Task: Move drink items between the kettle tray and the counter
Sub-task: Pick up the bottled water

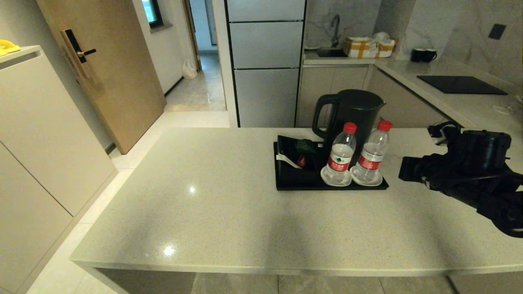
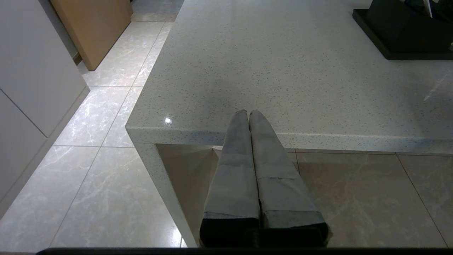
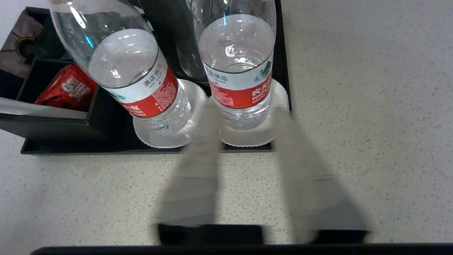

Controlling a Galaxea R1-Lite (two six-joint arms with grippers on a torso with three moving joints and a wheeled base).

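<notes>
We judge nothing moved yet: both water bottles (image 1: 341,153) stand on coasters at centre-right, on the kettle tray (image 1: 286,185); our right gripper (image 3: 240,117), fingers spread, lines up on the right-hand bottle (image 3: 240,71); the counter (image 1: 204,204) awaits.

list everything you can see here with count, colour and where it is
water bottles: two, clear with red caps, on the white coasters at the tray's front
coasters: two, white, on the tray
kettle: one, black, at the tray's back
tray: one, black, on the counter
red packet: one, in the tray's compartment
counter: one, light grey speckled
mugs: two, black, far worktop
cooktop: one, black, far worktop
left hand: shut, at the counter's near edge
right hand: open, facing the right-side bottle
</notes>
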